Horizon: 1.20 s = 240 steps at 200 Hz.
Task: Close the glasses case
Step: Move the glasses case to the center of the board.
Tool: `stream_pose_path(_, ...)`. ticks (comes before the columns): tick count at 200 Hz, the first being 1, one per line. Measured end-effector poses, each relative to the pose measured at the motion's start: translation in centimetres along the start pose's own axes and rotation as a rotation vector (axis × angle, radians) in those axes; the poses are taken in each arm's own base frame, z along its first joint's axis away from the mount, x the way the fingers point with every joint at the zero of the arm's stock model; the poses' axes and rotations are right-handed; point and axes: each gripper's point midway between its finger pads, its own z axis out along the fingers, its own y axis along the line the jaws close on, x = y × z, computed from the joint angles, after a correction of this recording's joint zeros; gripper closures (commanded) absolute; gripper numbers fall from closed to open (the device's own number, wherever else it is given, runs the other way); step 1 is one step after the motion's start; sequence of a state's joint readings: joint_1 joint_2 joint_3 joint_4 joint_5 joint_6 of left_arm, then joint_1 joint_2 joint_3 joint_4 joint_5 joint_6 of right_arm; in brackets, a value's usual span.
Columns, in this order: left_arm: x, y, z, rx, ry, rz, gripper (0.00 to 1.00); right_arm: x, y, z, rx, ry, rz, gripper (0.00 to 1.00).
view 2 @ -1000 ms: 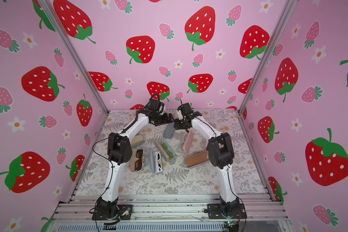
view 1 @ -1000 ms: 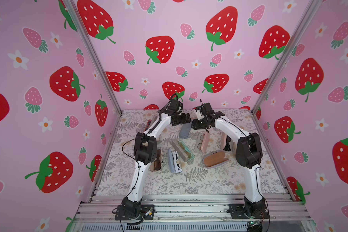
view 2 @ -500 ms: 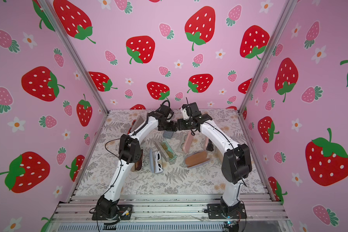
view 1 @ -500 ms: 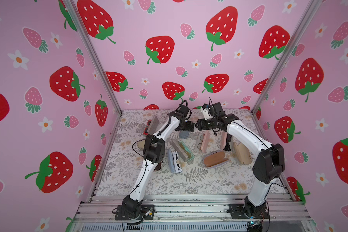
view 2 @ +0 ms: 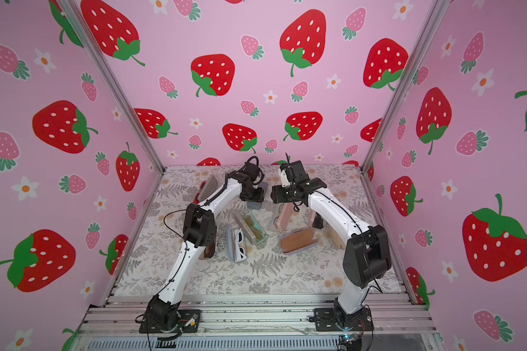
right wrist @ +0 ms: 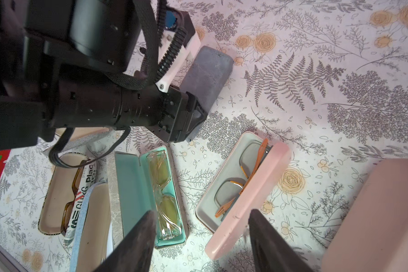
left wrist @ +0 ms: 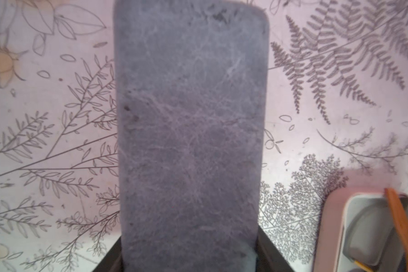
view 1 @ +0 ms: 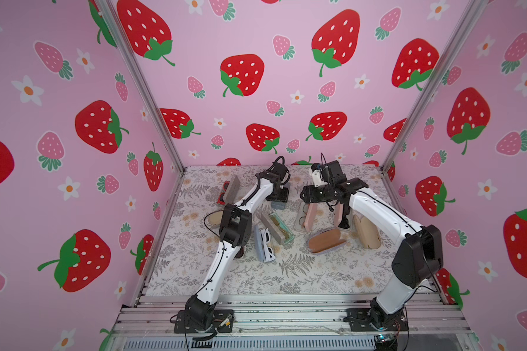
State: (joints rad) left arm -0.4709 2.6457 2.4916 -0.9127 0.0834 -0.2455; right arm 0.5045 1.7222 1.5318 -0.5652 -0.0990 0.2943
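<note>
Case look: the grey case (left wrist: pixel 189 129) is oblong, mottled and felt-like, with rounded corners. Its lid is shut and it lies flat.
Case place: on the floral table (view 1: pixel 317 273), toward the far edge, about midway between the side edges.
Change: a second ago the elbow of the right arm (view 1: pixel 378 209) sat further in. It has since swung out toward the near right corner.
Left gripper (view 1: pixel 279 194): points down over one end of the case, with its fingers pressed against both long sides, gripping it.
Right gripper (right wrist: pixel 200 212): just beside the case on the right-edge side, not touching it. Its jaws are parted and empty above an open pink case (right wrist: pixel 245 200).
</note>
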Motion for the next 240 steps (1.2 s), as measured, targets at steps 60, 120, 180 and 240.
stream_pose_path(60, -0.8, 2.9, -0.1, -0.015, -0.011, -0.078, 0.49, 0.5, 0.1, 0.2, -0.001, 0.013, 0.009, 0.36)
stream_pose_path(120, -1.5, 11.5, -1.3, -0.092, -0.037, -0.208, 0.48, 1.8, -0.1, 0.8, 0.006, 0.044, 0.034, 0.36)
stream_pose_path(180, -1.1, 13.8, -1.7, -0.111, -0.042, -0.239, 0.14, 2.3, -0.1, 0.9, 0.010, 0.061, 0.048, 0.31)
stream_pose_path(240, 0.3, 12.0, -3.9, -0.105, -0.026, -0.226, 0.11, 4.3, -0.5, 1.3, 0.044, 0.136, 0.097, 0.31)
